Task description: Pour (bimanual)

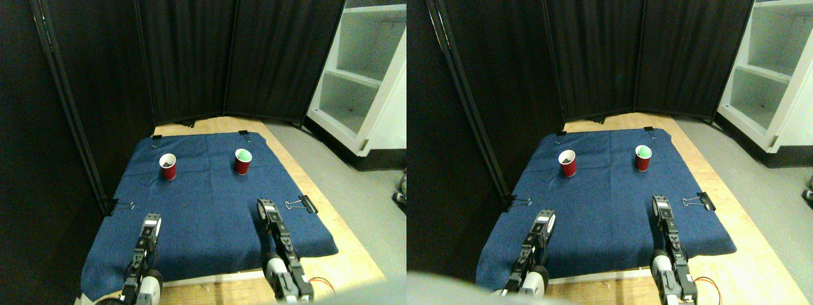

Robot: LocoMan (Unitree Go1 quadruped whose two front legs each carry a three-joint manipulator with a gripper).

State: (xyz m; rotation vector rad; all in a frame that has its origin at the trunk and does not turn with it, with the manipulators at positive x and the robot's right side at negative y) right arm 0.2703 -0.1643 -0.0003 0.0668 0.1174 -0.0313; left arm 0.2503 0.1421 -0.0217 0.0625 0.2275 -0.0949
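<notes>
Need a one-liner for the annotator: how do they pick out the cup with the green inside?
Start from the blue cloth clipped over the wooden board in front of the black curtains. Two red cups stand near its far edge; take the right one, on the side of the white shelving unit. Its inside shows green, while the left cup looks white inside with something dark at the bottom.

Backdrop: a black folding curtain screen (222, 60) closes off the rear and left side.
Floor: grey (356, 190), with a pale wooden board (346, 251) laid on it.
Furniture: a white shelving unit (365, 76) at right, apparently empty.
Light: even, indoor.
</notes>
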